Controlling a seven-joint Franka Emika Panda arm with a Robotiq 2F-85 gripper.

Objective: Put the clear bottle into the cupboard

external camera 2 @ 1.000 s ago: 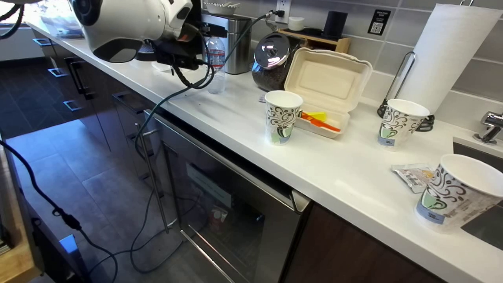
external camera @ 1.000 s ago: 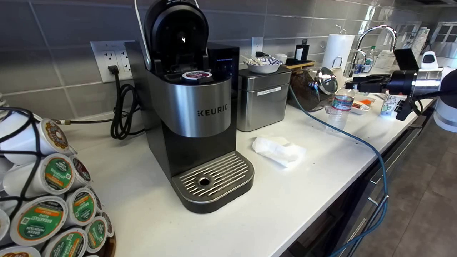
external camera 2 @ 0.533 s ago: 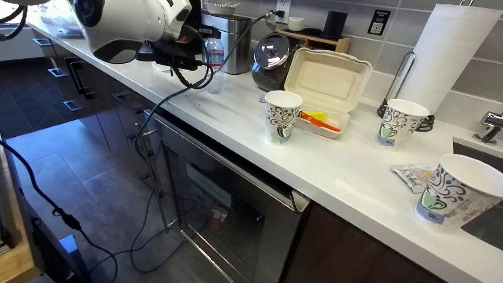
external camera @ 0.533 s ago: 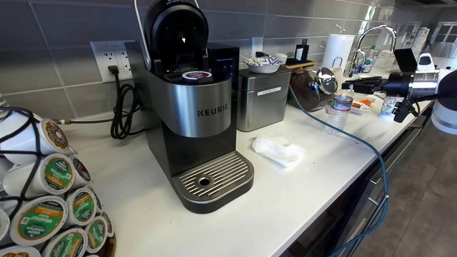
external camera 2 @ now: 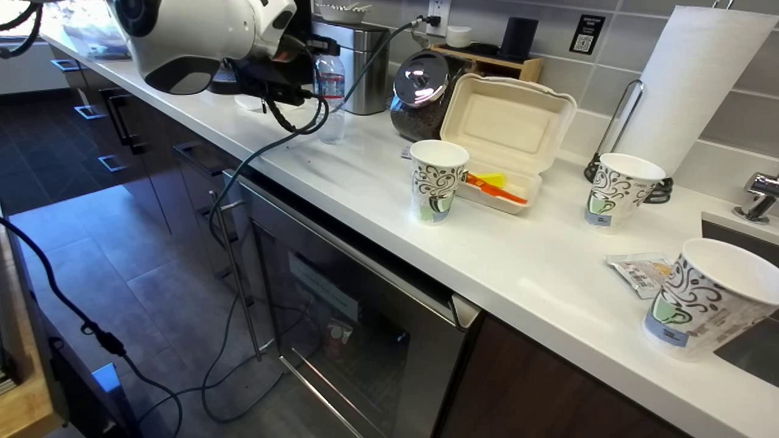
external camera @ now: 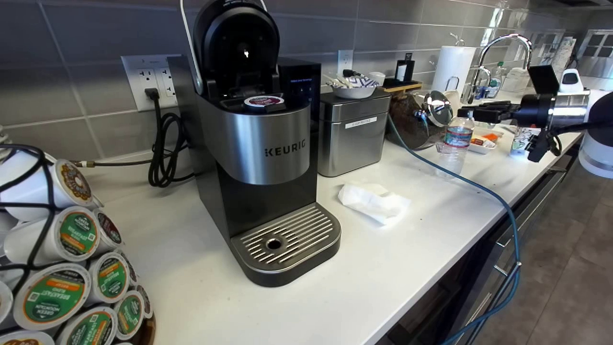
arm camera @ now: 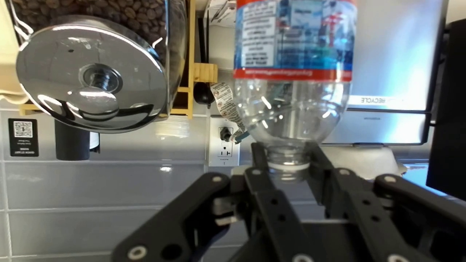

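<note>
Wrist view shows that the gripper [arm camera: 287, 160] holds the bottle [arm camera: 293, 72] by the neck, with its jaws tight against both sides. In an exterior view the bottle is upright at the bench [external camera 2: 371, 167], near the bin [external camera 2: 374, 91]; whether its base touches the surface cannot be told. To the right of it stand the jar [external camera 2: 420, 91], the box [external camera 2: 508, 125] with its lid raised and, nearer to the edge, a cup [external camera 2: 435, 188].

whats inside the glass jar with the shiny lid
Brown coffee beans show through the glass jar in the wrist view. The shiny lid faces that camera and covers part of the jar, so what lies behind it cannot be seen there.
</note>
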